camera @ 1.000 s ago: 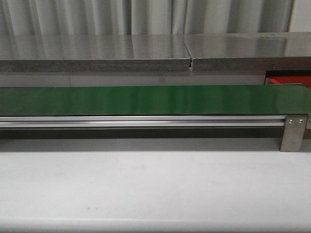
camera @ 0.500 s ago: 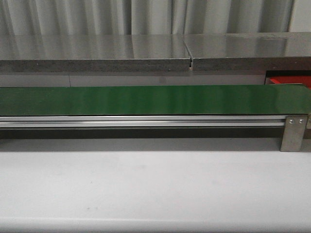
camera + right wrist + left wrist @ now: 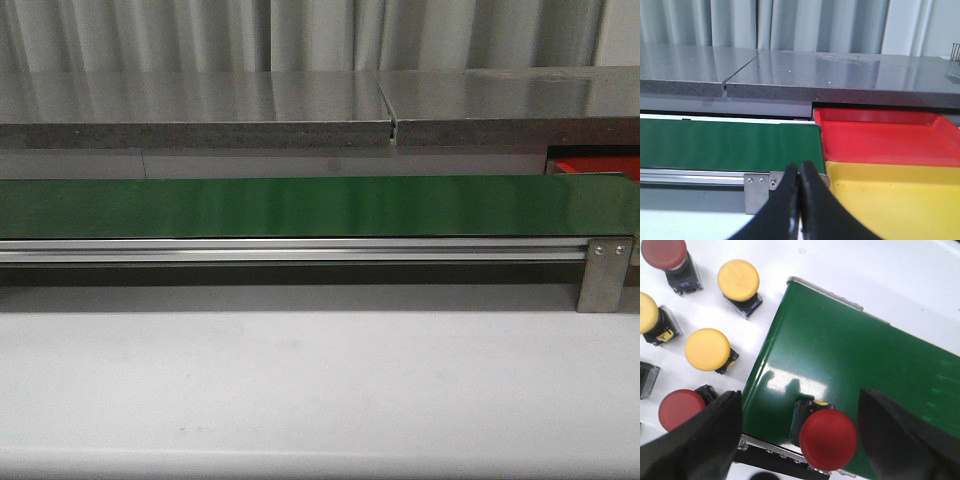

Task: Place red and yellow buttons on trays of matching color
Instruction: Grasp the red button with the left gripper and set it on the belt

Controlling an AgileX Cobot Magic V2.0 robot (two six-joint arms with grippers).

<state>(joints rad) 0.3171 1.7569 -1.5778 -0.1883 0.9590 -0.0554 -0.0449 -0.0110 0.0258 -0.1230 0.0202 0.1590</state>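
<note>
In the left wrist view a red button (image 3: pixel 828 439) stands on the near end of the green conveyor belt (image 3: pixel 850 355). My left gripper (image 3: pixel 800 401) is open, its fingers apart on either side of this button and not touching it. Loose yellow buttons (image 3: pixel 707 349) and red buttons (image 3: pixel 681 409) lie on the white table beside the belt. My right gripper (image 3: pixel 800 169) is shut and empty, in front of the belt's end (image 3: pixel 725 145), beside the red tray (image 3: pixel 880 137) and the yellow tray (image 3: pixel 890 200). Neither gripper shows in the front view.
The front view shows the bare belt (image 3: pixel 300 205) on its aluminium rail (image 3: pixel 300 250), a metal bracket (image 3: pixel 603 272) at the right end, and a sliver of the red tray (image 3: pixel 595 166). A grey stone ledge (image 3: pixel 200 110) runs behind. More buttons (image 3: pixel 738 280) lie on the table.
</note>
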